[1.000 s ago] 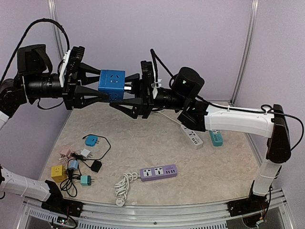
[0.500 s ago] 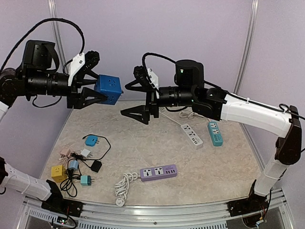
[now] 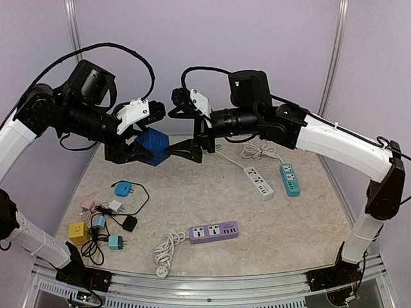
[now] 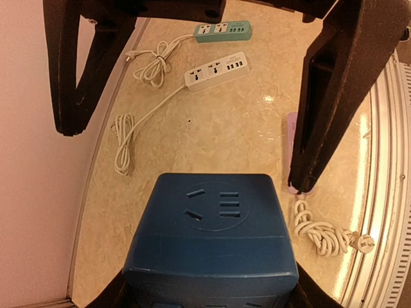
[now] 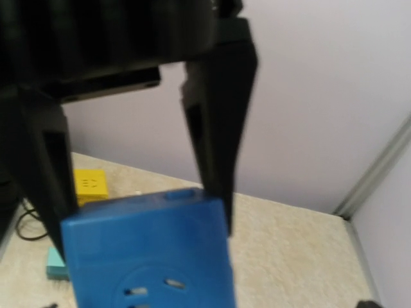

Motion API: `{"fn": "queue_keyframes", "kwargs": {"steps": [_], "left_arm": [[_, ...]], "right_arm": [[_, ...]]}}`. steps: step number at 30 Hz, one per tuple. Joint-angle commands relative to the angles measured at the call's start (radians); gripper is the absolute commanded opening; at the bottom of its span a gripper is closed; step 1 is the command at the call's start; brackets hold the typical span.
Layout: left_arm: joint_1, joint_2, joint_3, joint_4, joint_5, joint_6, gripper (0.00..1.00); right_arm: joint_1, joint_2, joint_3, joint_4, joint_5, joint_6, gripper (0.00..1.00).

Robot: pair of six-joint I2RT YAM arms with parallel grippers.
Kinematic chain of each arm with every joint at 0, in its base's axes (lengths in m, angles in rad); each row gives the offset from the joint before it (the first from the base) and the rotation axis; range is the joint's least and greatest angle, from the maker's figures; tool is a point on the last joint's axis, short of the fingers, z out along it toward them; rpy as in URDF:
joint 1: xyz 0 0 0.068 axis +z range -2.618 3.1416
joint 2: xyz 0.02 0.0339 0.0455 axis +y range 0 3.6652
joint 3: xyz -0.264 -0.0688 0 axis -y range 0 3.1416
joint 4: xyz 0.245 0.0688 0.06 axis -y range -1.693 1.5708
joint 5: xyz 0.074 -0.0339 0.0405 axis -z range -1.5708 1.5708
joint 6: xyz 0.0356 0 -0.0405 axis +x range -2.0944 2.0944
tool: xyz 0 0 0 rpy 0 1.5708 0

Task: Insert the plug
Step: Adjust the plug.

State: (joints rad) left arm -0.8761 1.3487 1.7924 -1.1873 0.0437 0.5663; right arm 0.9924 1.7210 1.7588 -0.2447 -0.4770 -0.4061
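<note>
1 risk is that the left claw (image 3: 144, 144), closed partway on the blue socket cube (image 3: 154, 147) held in the air above the surface (image 3: 295, 231), lets it twist or drop if its hold is loose, while the right claw (image 3: 176, 131) stands wide, holding nothing, just beside the cube.

Right claw (image 3: 174, 128) has released the blue socket cube (image 3: 153, 146) and now stands wide open beside it. Left claw (image 3: 149, 131) alone retains the cube, having carried it lower and rightward, tilted toward the surface (image 3: 212, 192).
</note>
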Motion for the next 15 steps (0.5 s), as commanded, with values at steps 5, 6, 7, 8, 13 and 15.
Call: {"fn": "queue_keyframes", "kwargs": {"steps": [5,6,7,8,13,15], "left_arm": [[-0.006,0.0,0.032,0.025,-0.002,-0.021,0.0],[-0.006,-0.001,0.032,0.031,0.003,-0.027,0.0],[-0.005,-0.003,0.031,0.037,0.01,-0.031,0.0],[-0.006,-0.005,0.031,0.043,0.017,-0.034,0.0],[-0.006,-0.012,0.032,0.043,0.041,-0.041,0.0],[-0.006,-0.008,0.033,0.039,0.042,-0.04,0.0]], "right_arm": [[0.007,0.082,0.078,-0.079,-0.12,0.006,1.0],[0.007,0.09,0.079,-0.071,-0.121,0.013,1.0],[0.008,0.098,0.079,-0.059,-0.12,0.025,1.0],[0.008,0.106,0.08,-0.053,-0.121,0.034,0.99],[0.009,0.134,0.1,-0.041,-0.129,0.057,0.86],[0.009,0.139,0.109,-0.034,-0.131,0.068,0.82]]}}
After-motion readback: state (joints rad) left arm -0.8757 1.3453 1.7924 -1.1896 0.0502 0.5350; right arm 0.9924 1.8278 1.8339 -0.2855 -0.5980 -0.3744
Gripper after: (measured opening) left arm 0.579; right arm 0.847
